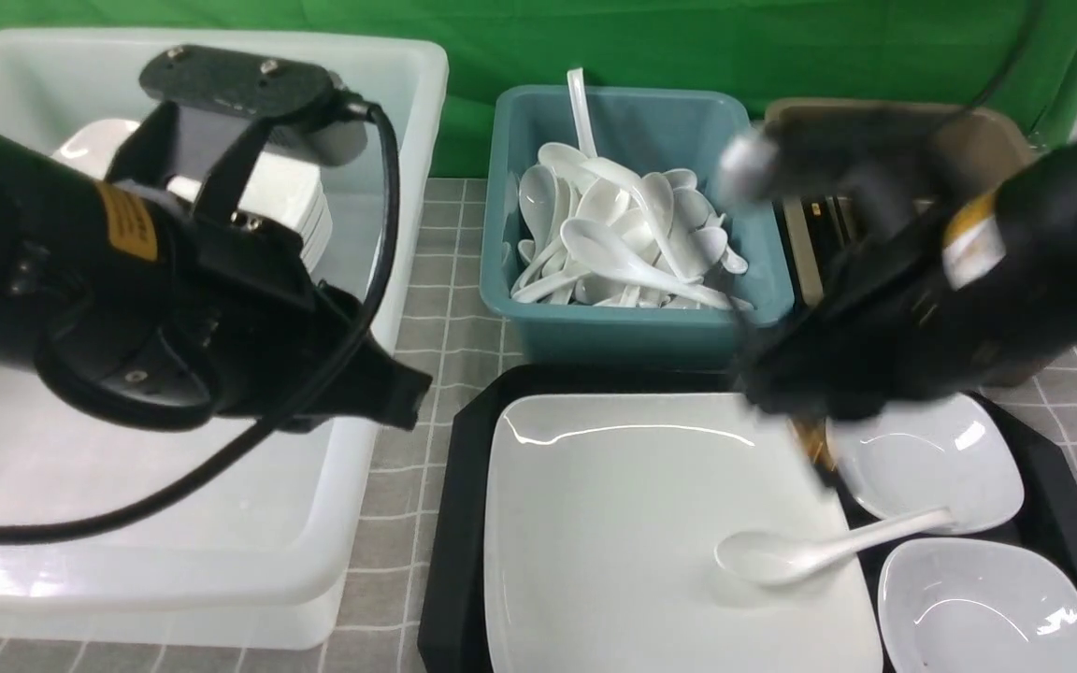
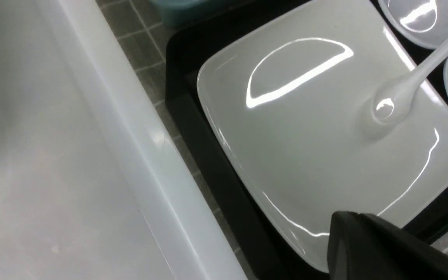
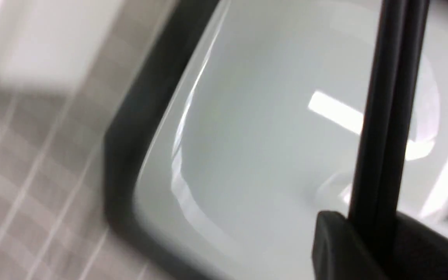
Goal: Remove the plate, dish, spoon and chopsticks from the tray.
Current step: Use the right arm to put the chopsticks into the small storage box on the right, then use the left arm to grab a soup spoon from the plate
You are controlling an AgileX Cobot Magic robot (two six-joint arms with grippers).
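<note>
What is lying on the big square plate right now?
The spoon lies with its bowl on the plate, handle overhanging the rim. The right gripper holds the chopsticks over it; its arm hides whether their tips touch.

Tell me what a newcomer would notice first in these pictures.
The big white plate fills most of the black tray in front, with a white spoon lying on it. Just behind, a teal bin is heaped with more white spoons. The right gripper holds the black chopsticks over the plate's far right corner.
</note>
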